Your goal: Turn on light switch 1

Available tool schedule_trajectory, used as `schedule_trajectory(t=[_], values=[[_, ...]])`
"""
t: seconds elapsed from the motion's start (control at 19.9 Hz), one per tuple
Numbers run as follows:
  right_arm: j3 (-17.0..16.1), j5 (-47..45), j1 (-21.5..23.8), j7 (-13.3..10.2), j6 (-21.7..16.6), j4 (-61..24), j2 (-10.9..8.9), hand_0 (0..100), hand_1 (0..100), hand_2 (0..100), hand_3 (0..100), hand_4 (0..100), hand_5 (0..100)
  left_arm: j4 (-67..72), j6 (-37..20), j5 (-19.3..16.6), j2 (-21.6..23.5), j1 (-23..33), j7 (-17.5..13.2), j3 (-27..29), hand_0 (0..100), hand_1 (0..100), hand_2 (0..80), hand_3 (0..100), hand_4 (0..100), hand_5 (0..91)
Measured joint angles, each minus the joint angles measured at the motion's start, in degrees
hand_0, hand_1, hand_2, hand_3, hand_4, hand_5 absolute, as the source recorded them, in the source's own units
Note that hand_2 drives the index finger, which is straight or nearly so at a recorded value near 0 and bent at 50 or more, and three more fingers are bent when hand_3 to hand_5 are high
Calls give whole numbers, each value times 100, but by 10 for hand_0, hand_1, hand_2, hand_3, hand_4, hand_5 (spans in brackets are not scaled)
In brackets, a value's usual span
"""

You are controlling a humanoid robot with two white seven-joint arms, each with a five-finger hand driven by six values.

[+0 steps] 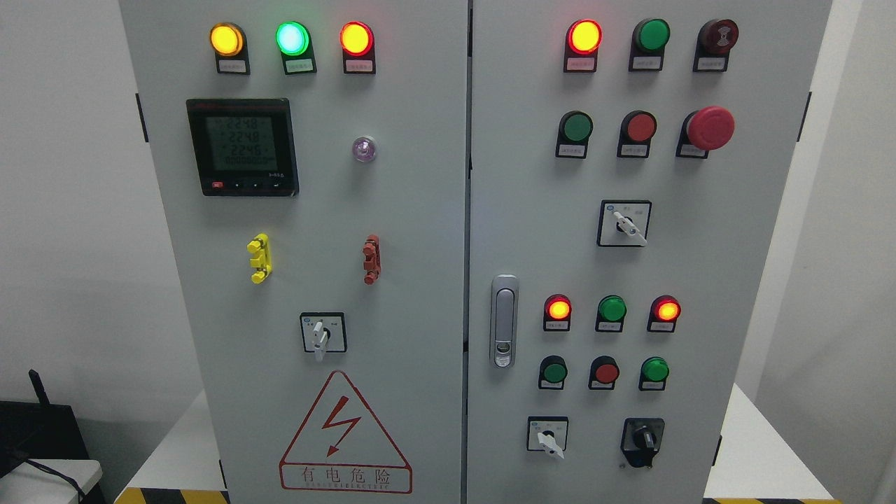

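A grey electrical cabinet (420,210) with two doors fills the head view. The left door carries lit yellow (227,39), green (292,38) and red (356,38) lamps, a digital meter (242,147) and a rotary switch (323,333). On the right door a red lamp (584,36) glows at the top, and two red lamps (558,308) (665,309) glow lower down. Below them sit green (554,372), red (605,372) and green (654,369) push buttons. Which control is light switch 1 cannot be told. Neither hand shows.
A red mushroom stop button (710,128) juts out at the upper right. Rotary selectors (624,223) (547,435) (642,441) and a door latch (504,320) sit on the right door. A yellow clip (259,257) and a red clip (371,258) stick out of the left door.
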Motion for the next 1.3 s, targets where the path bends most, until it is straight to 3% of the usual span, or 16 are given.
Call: schedule_trajectory(t=[0.1,0.3,0.4,0.65,0.85,1.3], values=[[0,0,0,0,0,0,0,120,389,0,0,0,0,-445,0,2,8,-48,-8,118,470,49,106,309,387,28],[0,0,0,0,0,0,0,120,389,0,0,0,0,-1310,0,6,22,-250,13,310,475,39,147,359,450,103],[0,0,0,0,0,1,0,120,389,0,0,0,0,-1712,0,8,27,-399,-47,382,469,36,166,405,515,193],[0,0,0,0,0,2,0,120,389,0,0,0,0,-2631,-26,19,37,-720,-120,469,458,36,226,444,546,245],[0,0,0,-1,0,1,0,120,389,0,0,0,0,-3265,-51,26,41,-953,-149,475,408,67,328,478,583,338],[0,0,0,-24,0,2,0,120,389,0,0,0,0,-4469,-59,27,48,-1413,-144,45,323,139,392,532,611,457]])
